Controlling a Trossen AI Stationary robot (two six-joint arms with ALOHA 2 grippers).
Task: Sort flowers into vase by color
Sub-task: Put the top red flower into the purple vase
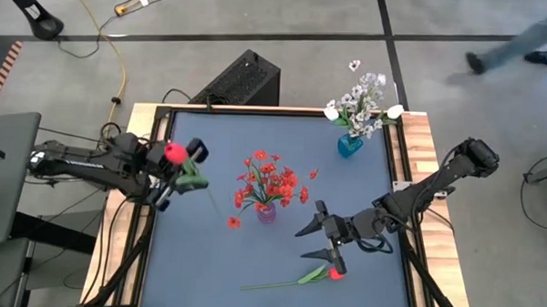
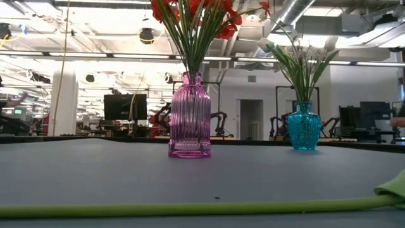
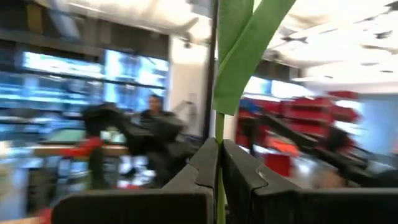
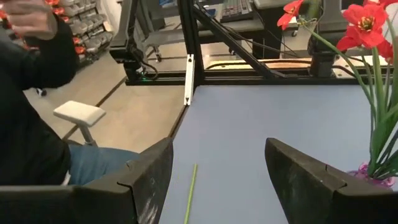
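You are in the middle of the sorting: the pink vase (image 1: 266, 212) at the centre of the bench (image 1: 197, 251) already holds red flowers (image 1: 271, 181), and the teal vase (image 1: 349, 144), far from it at the bench's back corner, holds the white ones (image 1: 362, 100).

Your left claw (image 1: 184, 166) is closed tight on the green stem of a red tulip (image 1: 173, 153), lifted above the bench and well to the left of the pink vase. I judge the next move is to carry this stem to the right claw and hand it over.

Your right claw (image 1: 318, 241) stands wide and holds nothing, hanging just right of the pink vase. Another red tulip (image 1: 335, 273) lies flat on the bench, in front of the pink vase and just beside this claw; it waits for pick up.
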